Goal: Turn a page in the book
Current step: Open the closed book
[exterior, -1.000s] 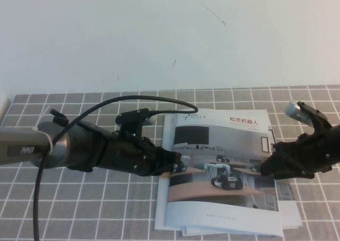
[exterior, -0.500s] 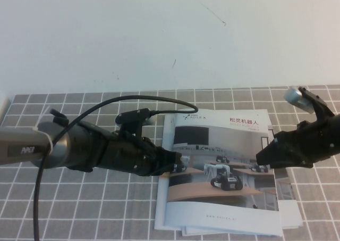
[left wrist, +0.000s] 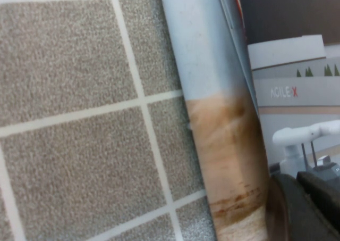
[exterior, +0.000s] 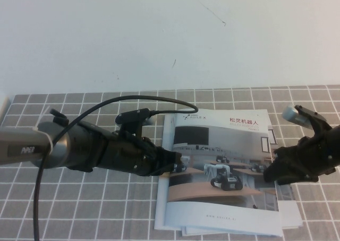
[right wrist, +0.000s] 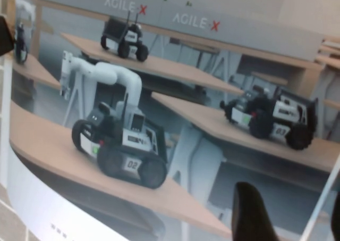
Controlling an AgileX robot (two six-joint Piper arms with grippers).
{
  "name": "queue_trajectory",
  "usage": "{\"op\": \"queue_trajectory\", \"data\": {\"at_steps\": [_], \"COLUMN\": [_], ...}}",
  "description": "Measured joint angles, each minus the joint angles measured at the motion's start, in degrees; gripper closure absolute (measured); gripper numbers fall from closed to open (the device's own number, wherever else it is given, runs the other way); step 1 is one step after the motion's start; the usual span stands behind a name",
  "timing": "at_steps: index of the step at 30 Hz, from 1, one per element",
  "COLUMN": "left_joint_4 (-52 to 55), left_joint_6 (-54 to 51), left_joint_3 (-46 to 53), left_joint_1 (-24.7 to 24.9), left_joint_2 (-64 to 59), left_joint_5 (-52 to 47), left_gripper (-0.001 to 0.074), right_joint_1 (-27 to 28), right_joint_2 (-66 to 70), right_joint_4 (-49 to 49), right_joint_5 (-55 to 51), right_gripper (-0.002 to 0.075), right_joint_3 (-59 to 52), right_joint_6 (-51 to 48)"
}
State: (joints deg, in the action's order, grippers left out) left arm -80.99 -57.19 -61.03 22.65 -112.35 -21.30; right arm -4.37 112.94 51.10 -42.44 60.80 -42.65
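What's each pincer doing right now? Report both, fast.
Left pincer: at the spine edge of the book; shut.
Right pincer: at the book's right edge; part open.

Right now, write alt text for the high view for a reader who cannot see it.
A closed white booklet, the book, lies on a grey tiled mat, atop similar booklets. The left tool rests at its spine edge and the right tool at its opposite edge. A plain white wall stands behind.
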Motion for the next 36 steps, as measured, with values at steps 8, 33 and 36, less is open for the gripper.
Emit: {"op": "queue_trajectory", "data": {"at_steps": [8, 33, 36], "left_joint_4": [0.0, -1.2, -1.3], "left_joint_6": [0.0, -0.1, -0.2], "left_joint_3": [0.0, 0.0, 0.0], "left_joint_1": [0.0, 0.0, 0.0], "left_joint_2": [0.0, -0.4, -0.4], "left_joint_5": [0.0, -0.1, -0.1], "left_gripper": [0.0739, 0.0739, 0.0739], "right_joint_1": [0.0, -0.1, -0.2], "right_joint_2": [0.7, -0.1, 0.7], "right_joint_4": [7.3, -1.3, -0.8], "right_joint_5": [-1.2, -1.7, -2.0], "right_gripper": [0.0391, 0.0408, 0.0409], "right_joint_3": [0.0, 0.0, 0.3], "right_joint_6": [-4.5, -0.4, -0.4]}}
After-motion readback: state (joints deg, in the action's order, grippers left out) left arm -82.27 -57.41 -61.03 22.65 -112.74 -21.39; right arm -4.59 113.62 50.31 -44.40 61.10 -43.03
